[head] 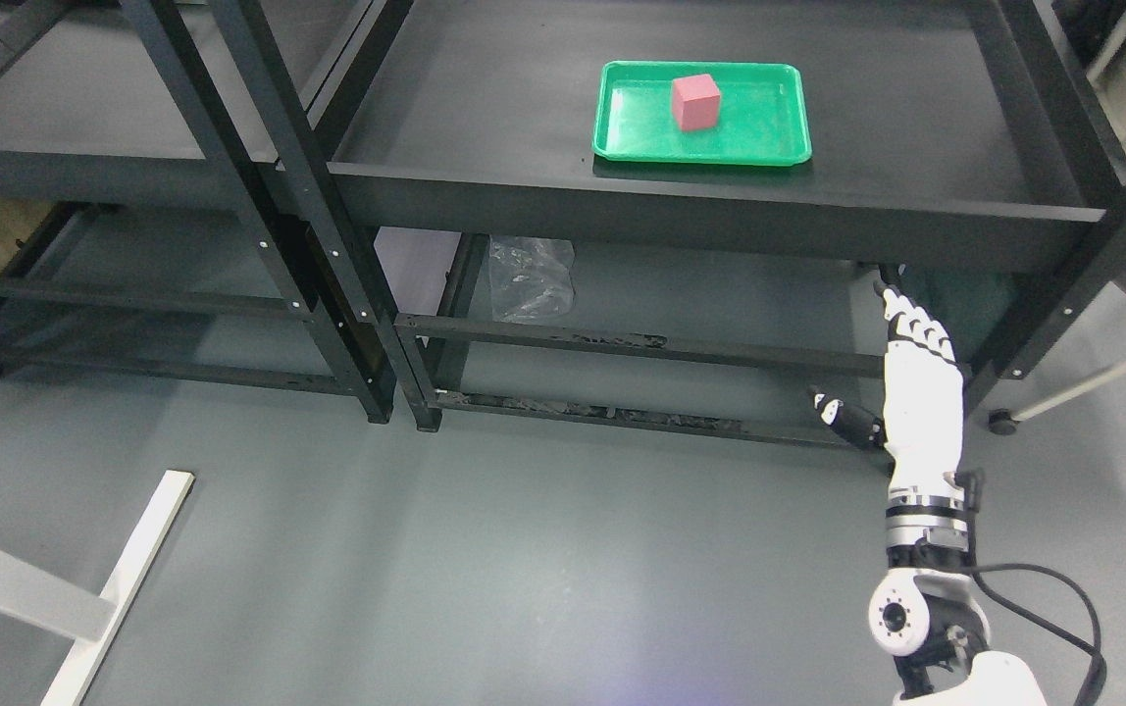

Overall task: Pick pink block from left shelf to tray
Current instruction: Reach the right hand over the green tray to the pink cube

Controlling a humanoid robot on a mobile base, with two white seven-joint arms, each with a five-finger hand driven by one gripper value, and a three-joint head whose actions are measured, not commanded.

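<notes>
A pink block (696, 102) sits upright inside a green tray (769, 137) on the top board of the right-hand black shelf. My right hand (901, 343) hangs well below and to the right of the tray, in front of the shelf's lower rails. Its white fingers (906, 319) are stretched out straight, the thumb (843, 414) splayed to the left, holding nothing. The left shelf's top board (82, 118) carries no block that I can see. My left arm does not show.
Two black metal shelves stand side by side, their uprights (328, 255) meeting left of centre. A crumpled clear plastic bag (531, 277) lies on the lower right shelf. A white bar (122, 579) lies on the grey floor at lower left. A wheeled stand (1093, 382) is at the right.
</notes>
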